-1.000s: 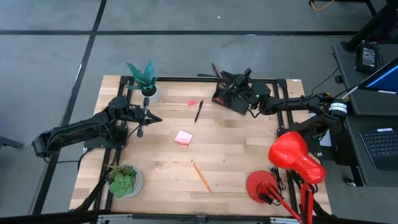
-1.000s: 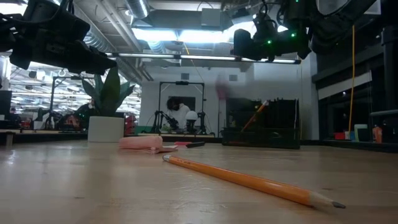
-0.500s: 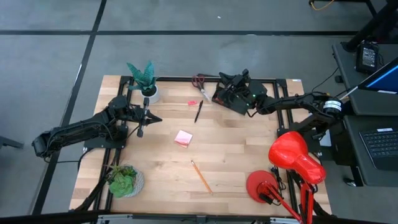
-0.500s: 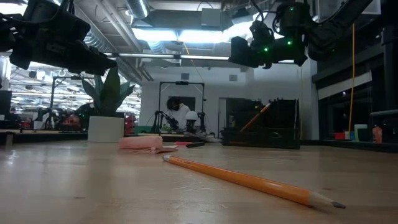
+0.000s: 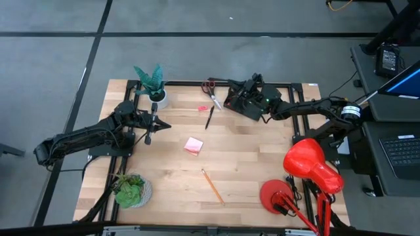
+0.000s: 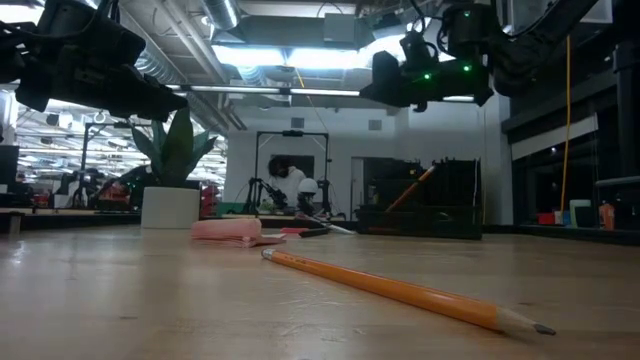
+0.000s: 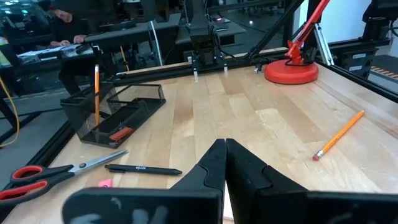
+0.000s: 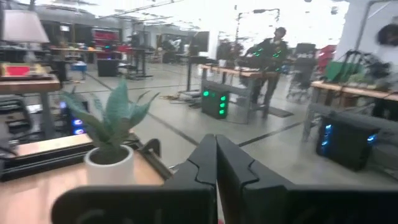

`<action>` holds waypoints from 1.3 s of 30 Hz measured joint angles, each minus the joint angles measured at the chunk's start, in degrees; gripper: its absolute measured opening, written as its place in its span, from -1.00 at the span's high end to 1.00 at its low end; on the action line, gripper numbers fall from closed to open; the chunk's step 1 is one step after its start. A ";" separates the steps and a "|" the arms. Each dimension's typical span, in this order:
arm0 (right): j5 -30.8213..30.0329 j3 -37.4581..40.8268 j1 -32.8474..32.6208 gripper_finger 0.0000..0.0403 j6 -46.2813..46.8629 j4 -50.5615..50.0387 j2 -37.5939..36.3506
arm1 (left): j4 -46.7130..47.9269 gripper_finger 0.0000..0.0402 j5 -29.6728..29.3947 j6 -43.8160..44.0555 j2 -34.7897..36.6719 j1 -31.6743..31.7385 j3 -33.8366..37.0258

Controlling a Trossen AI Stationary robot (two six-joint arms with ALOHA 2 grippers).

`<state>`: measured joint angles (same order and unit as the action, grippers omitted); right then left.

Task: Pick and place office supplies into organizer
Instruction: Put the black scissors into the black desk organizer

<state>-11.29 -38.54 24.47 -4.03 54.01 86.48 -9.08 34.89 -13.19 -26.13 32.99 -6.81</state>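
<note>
Scissors [image 5: 211,90] now lie on the tabletop [image 5: 249,164] just beside the organizer [image 5: 244,103] rather than inside it, dropped by the right gripper [image 5: 250,85], whose jaws, like the idle left gripper's [image 5: 148,139], are together and empty.

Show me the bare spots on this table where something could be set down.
Bare wood lies between the sticky-note pad and the red lamp, and between the orange pencil and the succulent. The far edge is crowded: scissors, black pen, organizer, right gripper.
</note>
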 joint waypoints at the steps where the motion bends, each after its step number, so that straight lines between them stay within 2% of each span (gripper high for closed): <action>1: 0.45 -0.53 -0.02 0.99 0.57 -1.13 0.00 | 0.00 0.99 0.00 0.00 0.00 0.00 0.00; 11: 0.92 -13.34 -0.02 0.97 0.87 -26.51 0.00 | -0.04 0.99 -0.82 -0.50 0.00 0.01 0.00; 14: 1.52 -16.69 -0.01 0.96 0.76 -31.22 0.02 | -0.04 0.99 -1.82 -0.48 0.00 0.01 0.00; 18: 6.64 -20.50 0.00 0.96 0.79 -36.29 0.02 | -0.02 0.99 -3.43 -0.48 0.00 0.01 0.00; 25: 7.11 -26.06 0.00 0.96 1.11 -44.81 0.66 | 0.00 0.99 -3.50 0.33 0.00 0.01 0.00; 31: 10.97 -33.10 0.11 0.96 2.16 -52.98 6.62 | -0.02 0.99 -3.54 0.44 0.00 0.01 0.00; 39: 11.08 -47.30 0.11 0.96 -2.26 -62.84 18.54 | 0.36 0.98 -3.50 0.48 0.00 -0.01 0.00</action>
<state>-0.21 -85.83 24.58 -6.29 -8.84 105.01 -8.72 31.40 -12.71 -26.13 32.97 -6.81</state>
